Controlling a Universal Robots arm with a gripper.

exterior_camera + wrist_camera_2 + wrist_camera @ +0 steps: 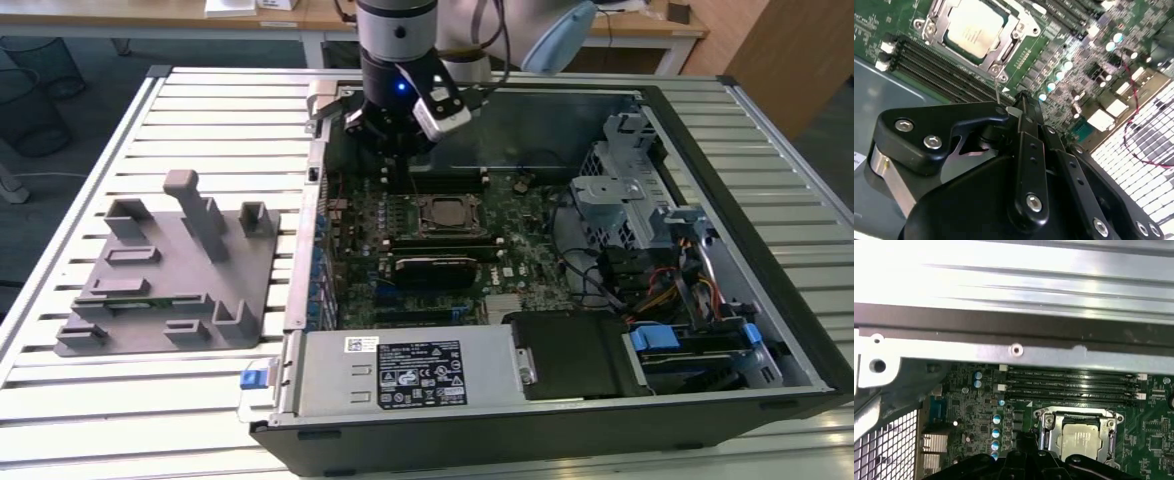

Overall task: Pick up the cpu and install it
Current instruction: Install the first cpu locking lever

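The cpu point(974, 27), a pale silvery square chip, lies flat inside the metal-framed socket point(1004, 47) on the green motherboard; it also shows in the first wrist view point(1079, 437) and the exterior view point(441, 212). My gripper point(394, 165) hangs over the board just behind the socket, toward the case's far wall. In the second wrist view the gripper point(1019, 99) is a black linkage whose tips come together beside the socket's corner. It looks shut, with nothing held. In the first wrist view the gripper point(1024, 440) sits next to the socket frame.
The open computer case point(747, 330) lies on a slatted metal table. Memory slots point(1069, 385) run between the socket and the case wall. A drive cage point(627, 190) and cables fill the exterior view's right. A grey plastic fixture tray point(174, 270) stands on the table at the left.
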